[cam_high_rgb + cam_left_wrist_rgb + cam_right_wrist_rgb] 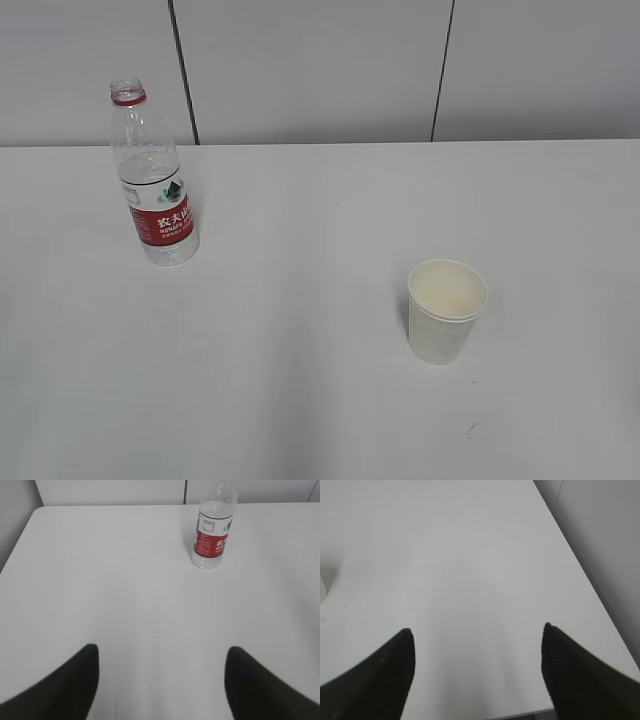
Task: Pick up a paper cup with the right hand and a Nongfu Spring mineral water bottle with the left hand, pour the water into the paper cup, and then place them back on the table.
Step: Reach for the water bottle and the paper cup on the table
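Observation:
The Nongfu Spring bottle (pixel 155 185) stands upright and uncapped at the back left of the white table (pixel 300 330). The paper cup (pixel 446 309) stands upright on the right, and it looks empty. No arm shows in the exterior view. In the left wrist view the bottle (pixel 213 532) stands far ahead, right of centre. My left gripper (pixel 161 652) is open and empty over bare table. My right gripper (pixel 476 630) is open and empty over the table's right side. A sliver of the cup (pixel 322 587) shows at the left edge of the right wrist view.
A small dark scuff mark (pixel 472 429) lies on the table in front of the cup. A grey panelled wall (pixel 320 70) stands behind the table. The table's right edge (pixel 580 565) and front edge show in the right wrist view.

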Robot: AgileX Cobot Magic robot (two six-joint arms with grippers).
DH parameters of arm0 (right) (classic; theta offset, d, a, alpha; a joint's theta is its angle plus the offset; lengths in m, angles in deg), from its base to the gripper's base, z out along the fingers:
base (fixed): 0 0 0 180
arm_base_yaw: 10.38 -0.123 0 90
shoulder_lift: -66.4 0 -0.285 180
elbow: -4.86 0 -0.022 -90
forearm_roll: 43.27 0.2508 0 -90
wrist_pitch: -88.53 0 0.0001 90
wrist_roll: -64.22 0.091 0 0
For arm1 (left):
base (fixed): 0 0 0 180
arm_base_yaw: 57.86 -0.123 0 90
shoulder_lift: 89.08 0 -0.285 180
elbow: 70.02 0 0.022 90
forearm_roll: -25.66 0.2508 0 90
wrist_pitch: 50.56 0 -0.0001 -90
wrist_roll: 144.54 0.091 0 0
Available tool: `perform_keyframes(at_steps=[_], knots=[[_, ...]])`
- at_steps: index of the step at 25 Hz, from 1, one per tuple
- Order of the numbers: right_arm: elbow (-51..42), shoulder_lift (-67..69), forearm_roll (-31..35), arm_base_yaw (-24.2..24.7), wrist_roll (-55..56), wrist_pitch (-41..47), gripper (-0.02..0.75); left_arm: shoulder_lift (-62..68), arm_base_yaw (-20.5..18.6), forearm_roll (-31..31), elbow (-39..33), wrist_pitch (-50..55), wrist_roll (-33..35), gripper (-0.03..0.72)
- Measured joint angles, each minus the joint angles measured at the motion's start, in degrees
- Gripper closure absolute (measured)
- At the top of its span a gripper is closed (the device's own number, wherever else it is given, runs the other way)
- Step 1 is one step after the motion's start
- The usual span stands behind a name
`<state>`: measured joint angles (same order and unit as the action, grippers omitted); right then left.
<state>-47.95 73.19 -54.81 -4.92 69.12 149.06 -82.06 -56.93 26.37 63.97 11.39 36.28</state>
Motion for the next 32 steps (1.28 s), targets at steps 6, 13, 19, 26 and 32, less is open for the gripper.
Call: perform_keyframes(at_steps=[6,13,19,26,32], knots=[[0.0,0.0,0.0,0.0,0.0,0.0,0.156,0.0,0.0,0.0,0.0,0.0,0.0,0.22],[0.0,0.0,0.0,0.0,0.0,0.0,0.156,0.0,0.0,0.0,0.0,0.0,0.0,0.22],[0.0,0.0,0.0,0.0,0.0,0.0,0.156,0.0,0.0,0.0,0.0,0.0,0.0,0.221],[0.1,0.0,0.1,0.0,0.0,-0.22,0.156,0.0,0.0,0.0,0.0,0.0,0.0,0.221],[0.95,2.2,0.46,0.0,-0.1,-8.44,0.156,0.0,0.0,0.0,0.0,0.0,0.0,0.221]])
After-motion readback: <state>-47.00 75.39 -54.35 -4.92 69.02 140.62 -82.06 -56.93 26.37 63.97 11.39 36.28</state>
